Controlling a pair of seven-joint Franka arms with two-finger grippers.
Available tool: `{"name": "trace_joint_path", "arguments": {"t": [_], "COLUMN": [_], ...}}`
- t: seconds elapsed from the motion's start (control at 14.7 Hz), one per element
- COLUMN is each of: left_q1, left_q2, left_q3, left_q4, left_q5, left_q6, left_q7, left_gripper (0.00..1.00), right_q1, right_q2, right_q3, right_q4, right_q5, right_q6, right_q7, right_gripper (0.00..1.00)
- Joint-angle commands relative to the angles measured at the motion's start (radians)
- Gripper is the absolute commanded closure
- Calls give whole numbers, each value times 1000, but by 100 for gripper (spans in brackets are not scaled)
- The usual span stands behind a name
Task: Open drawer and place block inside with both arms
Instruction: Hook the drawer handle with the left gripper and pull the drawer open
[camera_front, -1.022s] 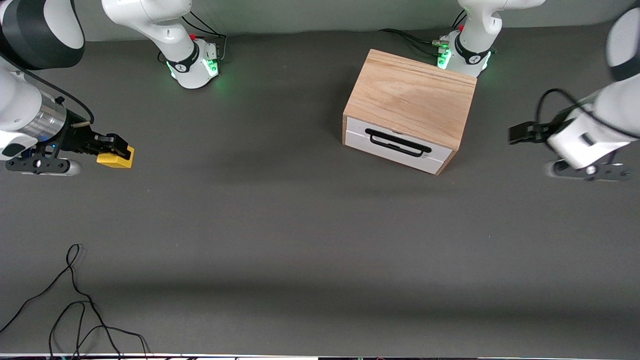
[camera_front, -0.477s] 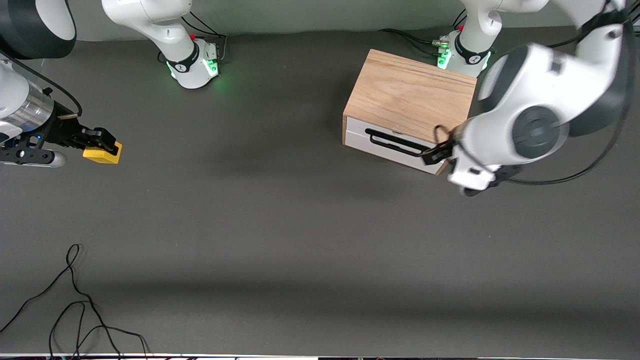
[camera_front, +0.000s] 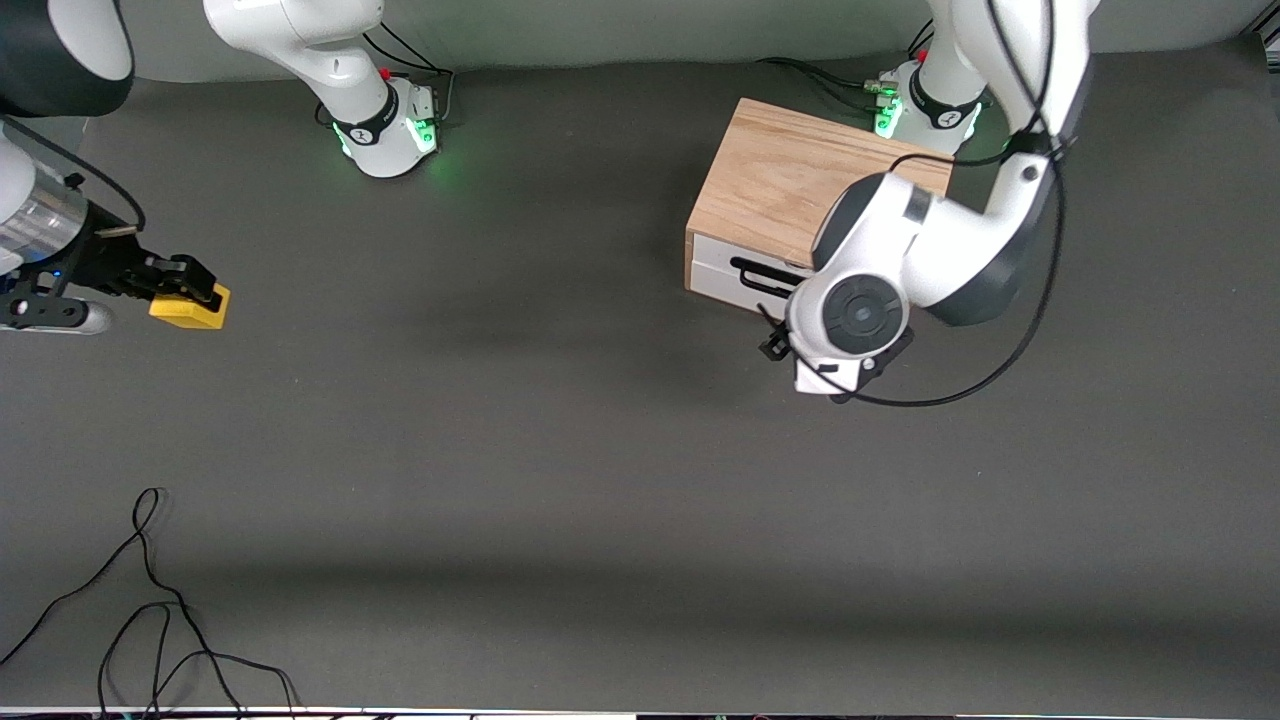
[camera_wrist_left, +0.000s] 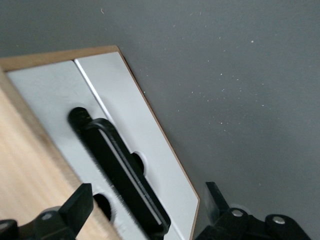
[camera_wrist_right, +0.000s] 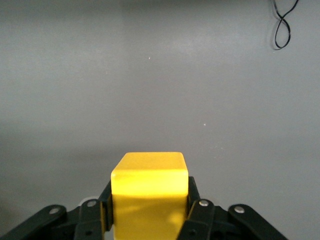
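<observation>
Dark grey matting covers the table (camera_front: 560, 440), and a light oak cabinet (camera_front: 775, 180) stands on it near the left arm's base, the landmark for everything else. Its white-fronted drawer (camera_wrist_left: 117, 107) is shut, flush with the cabinet face, and the long black wire handle (camera_wrist_left: 122, 172) runs across the front. In front of that drawer hangs the left gripper (camera_wrist_left: 150, 212), its two black fingers (camera_wrist_left: 75, 205) spread wide to either side of the handle without touching it; from the front camera the left arm's wrist (camera_front: 850, 315) covers much of the drawer front. Well apart from the cabinet, toward the right arm's end of the table, the right gripper (camera_front: 185, 290) is clamped on the yellow block (camera_front: 188, 307), one finger pressed against each side face, as the right wrist view shows clearly (camera_wrist_right: 150, 192). A loose black cable (camera_front: 150, 600) lies on the matting, nearer to the front camera than the cabinet and toward the right arm's end.
</observation>
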Motion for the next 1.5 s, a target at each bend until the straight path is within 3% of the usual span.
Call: {"name": "trace_joint_path", "arguments": {"t": [0.0,0.27,0.48,1.23,1.36,1.43], "left_q1": [-18,-33,-33,-32,-29,-27], "left_q2": [-13,-13,-4,41,36,34], "left_q3": [16,16,16,16,16,18], "left_q4": [-58,-130,-148,-150,-145,-142], "left_q5": [4,4,4,6,6,6], "left_q6": [37,114,157,301,335,353], "left_q7": [-79,-194,-234,-232,-220,-217], "left_gripper": [1,1,1,1,1,1], "right_q1": [0,-1,0,-3,-71,-124], "right_q2": [27,71,68,67,68,65], "right_q3": [-6,-6,-6,-2,37,98], "right_q4": [45,111,103,105,103,103], "right_q5": [-19,-19,-19,-17,-16,-14], "right_q6": [-21,-23,-56,-60,-61,-63], "right_q7": [-33,-53,-51,-51,-54,-56], "right_gripper": [74,74,74,74,74,74]}}
